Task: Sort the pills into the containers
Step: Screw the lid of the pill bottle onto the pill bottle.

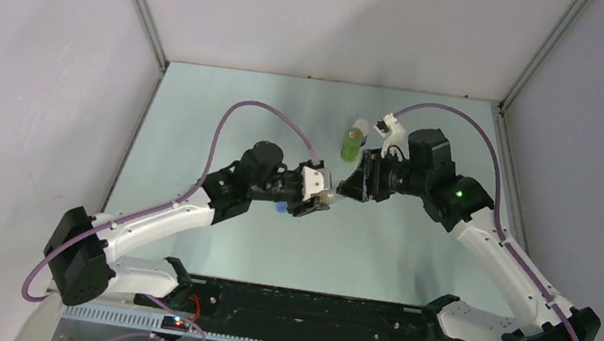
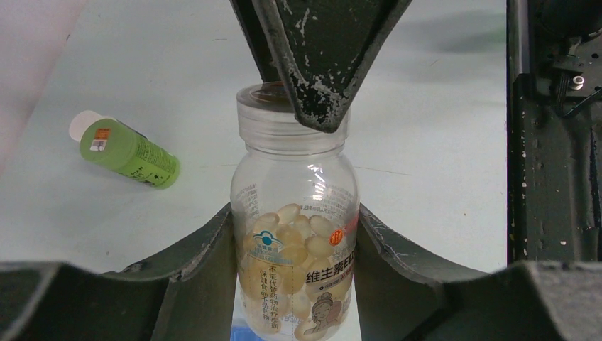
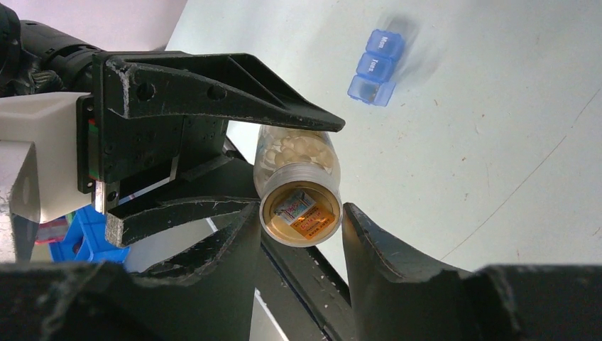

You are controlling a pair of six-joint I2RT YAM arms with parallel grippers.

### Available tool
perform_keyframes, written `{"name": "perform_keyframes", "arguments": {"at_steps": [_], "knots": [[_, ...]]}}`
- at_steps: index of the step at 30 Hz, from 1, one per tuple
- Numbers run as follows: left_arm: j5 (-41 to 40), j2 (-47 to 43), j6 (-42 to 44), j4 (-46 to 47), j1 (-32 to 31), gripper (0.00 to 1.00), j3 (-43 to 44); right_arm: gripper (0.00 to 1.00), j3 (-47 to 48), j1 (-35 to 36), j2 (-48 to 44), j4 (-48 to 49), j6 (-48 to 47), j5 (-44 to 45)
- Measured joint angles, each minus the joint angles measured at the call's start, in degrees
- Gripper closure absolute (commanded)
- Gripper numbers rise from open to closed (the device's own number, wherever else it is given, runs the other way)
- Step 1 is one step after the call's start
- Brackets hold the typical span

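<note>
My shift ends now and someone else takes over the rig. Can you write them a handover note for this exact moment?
Left gripper: shut on the body of the clear bottle, which is full of pale pills.
Right gripper: shut on that bottle's cap, which is on.
Green bottle: capped, standing upright on the table.
Blue pill organiser: on the table, apart from both grippers.
Done: the clear bottle is held between both arms, ready for opening.
Left: take the cap off and sort the pills. No loose pills are visible yet.
</note>
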Motion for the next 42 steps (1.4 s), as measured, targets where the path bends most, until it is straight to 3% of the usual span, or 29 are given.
{"name": "perform_keyframes", "arguments": {"at_steps": [10,23,27,33,42], "knots": [[-0.04,-0.98,-0.13,1.6,-0.02,1.0,-1.14,0.53,-0.09,0.04,0.17,1.14,-2.01,-2.14],[-1.46,-2.49,-1.31,5.7,0.17,1.0,-4.52,0.5,-3.08,0.24,0.22,6.58,2.25,-3.19],[-1.44,-2.49,-1.31,6.8,0.09,1.0,-4.52,0.4,-3.15,1.05,0.22,7.19,3.69,-2.27],[-1.42,-2.4,-1.46,9.57,-0.09,1.0,-4.55,0.02,-3.17,2.38,-0.5,8.2,6.38,-0.96],[-0.63,-1.49,-3.1,12.61,-0.13,1.0,-4.63,0.01,-3.15,2.47,-6.25,7.37,2.75,3.34]]}}
